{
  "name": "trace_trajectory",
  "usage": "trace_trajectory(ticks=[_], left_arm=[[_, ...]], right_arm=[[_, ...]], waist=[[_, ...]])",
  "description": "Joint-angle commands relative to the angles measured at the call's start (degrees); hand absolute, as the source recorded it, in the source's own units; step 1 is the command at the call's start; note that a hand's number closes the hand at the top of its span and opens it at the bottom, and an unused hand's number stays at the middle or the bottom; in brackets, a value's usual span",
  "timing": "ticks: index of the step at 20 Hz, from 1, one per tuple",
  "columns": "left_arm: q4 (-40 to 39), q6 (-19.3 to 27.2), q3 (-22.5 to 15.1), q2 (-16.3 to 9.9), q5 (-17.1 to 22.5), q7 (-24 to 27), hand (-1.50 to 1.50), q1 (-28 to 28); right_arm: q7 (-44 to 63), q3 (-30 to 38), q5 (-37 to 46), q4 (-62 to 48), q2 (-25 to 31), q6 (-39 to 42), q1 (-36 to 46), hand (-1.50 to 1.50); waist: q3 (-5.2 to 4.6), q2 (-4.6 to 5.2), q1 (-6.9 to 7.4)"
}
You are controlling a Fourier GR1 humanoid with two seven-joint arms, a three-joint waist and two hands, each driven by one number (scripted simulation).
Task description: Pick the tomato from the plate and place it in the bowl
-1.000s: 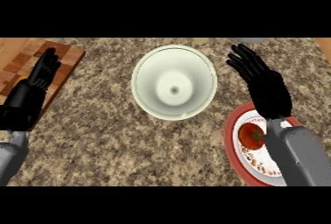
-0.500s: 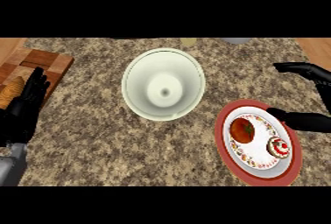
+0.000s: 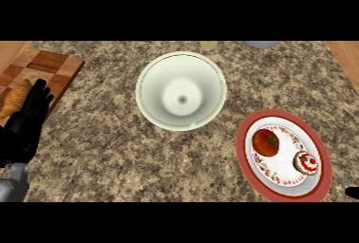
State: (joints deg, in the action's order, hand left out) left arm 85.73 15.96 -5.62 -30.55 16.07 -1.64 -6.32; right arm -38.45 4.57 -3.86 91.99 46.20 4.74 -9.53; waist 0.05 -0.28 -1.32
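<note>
On the table [image 3: 105, 152], nothing of the job looks done yet. The tomato [image 3: 266, 142] sits on the plate [image 3: 244, 142], on the plate's left part. A small round thing with a red and white top [image 3: 306, 162] lies on the same plate, just to the right of the tomato and a little lower. It is too small to tell what it is.

The bowl [image 3: 182, 90] stands near the plate, up and to the left of it. The two do not touch. The bowl has nothing in it.

The left hand [image 3: 26, 124] shows at the left edge. Its fingers are straight and point up, and it holds nothing. It is just resting there. Beside it is a wooden board [image 3: 43, 69] with something orange [image 3: 15, 97] on it, partly hidden by the fingers.

The right hand is hard to find. A tiny dark bit peeks in at the bottom right corner, and I cannot tell if it is part of that hand or how its fingers are.

So I think the whole job is still to do. A hand has to come over the plate, take hold of the tomato, lift it, carry it across to the bowl, and let it go inside.
</note>
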Motion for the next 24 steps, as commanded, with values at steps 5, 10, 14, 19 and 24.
trace_trajectory(ticks=[5, 10, 14, 19, 24], left_arm=[[3.6, 0.3, 0.8, 1.8, -3.4, -2.9, 0.0, 0.6], [1.8, -0.1, -1.2, 4.8, -5.3, -1.6, 0.0, -1.3], [-0.3, -1.2, 0.4, 4.0, -4.6, -2.2, 0.0, -2.6], [-1.1, -2.0, 0.6, 5.2, -4.9, -1.2, 0.0, -3.0], [-2.0, -3.9, 2.3, 5.0, -5.3, -0.8, 0.0, -2.3]], right_arm=[[14.1, 7.1, -2.0, 11.5, 4.1, 5.5, 1.6, -1.5], [25.3, 5.2, -1.3, 12.9, 9.8, 10.1, 9.5, -1.5], [28.5, 2.6, 2.9, 11.6, 16.3, 15.5, 13.4, -1.5], [38.0, -9.6, 9.5, 14.5, 13.0, 17.6, 18.7, -1.5], [35.7, -14.2, 13.4, 8.1, 9.2, 23.9, 23.7, -1.5]], waist=[[-0.1, 0.14, 1.24], [-0.13, 0.27, 1.77], [-0.15, 0.57, 2.35], [-0.14, 0.62, 2.83], [-0.07, 0.45, 2.17]])
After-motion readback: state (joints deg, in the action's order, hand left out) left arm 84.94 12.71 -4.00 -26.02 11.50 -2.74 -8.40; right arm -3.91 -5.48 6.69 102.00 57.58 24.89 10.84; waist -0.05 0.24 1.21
